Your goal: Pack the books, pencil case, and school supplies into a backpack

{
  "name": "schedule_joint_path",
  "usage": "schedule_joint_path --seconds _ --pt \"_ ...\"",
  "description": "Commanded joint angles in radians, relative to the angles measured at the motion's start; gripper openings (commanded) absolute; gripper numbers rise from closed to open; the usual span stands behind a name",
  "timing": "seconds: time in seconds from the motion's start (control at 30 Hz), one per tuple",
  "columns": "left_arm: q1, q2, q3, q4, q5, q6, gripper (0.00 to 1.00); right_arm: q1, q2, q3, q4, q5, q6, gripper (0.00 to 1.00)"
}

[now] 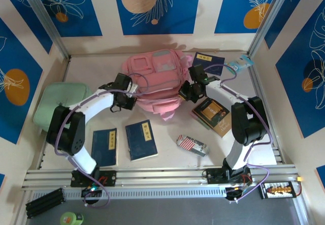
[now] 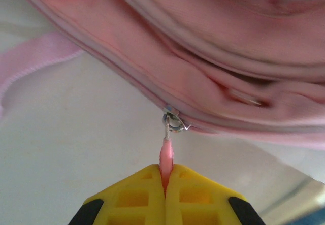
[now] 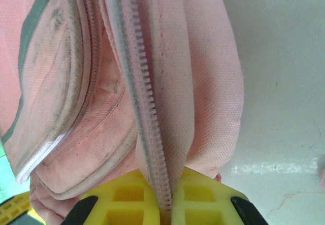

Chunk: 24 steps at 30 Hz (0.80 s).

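From above, the pink backpack lies toward 12 o'clock on the worktop. The left end effector sits at its 8 o'clock edge and the right end effector at its 3 o'clock edge. The notebook lies at 5 o'clock of the right one, and the pencil case lies further toward 6. In the left wrist view, the left end effector is clenched on a pink zipper pull, with the backpack stretching across at 12 o'clock. In the right wrist view, the right end effector is pinched tight on the bag's zipper tape, and the backpack rises from it toward 12 o'clock.
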Motion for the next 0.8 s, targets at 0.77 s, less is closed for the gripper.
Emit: schedule_joint_path --seconds 0.77 --pt "0.165 0.35 0.408 0.026 0.027 0.423 0.0 -0.058 -0.071 0.02 0.065 -0.126 -0.188 0.0"
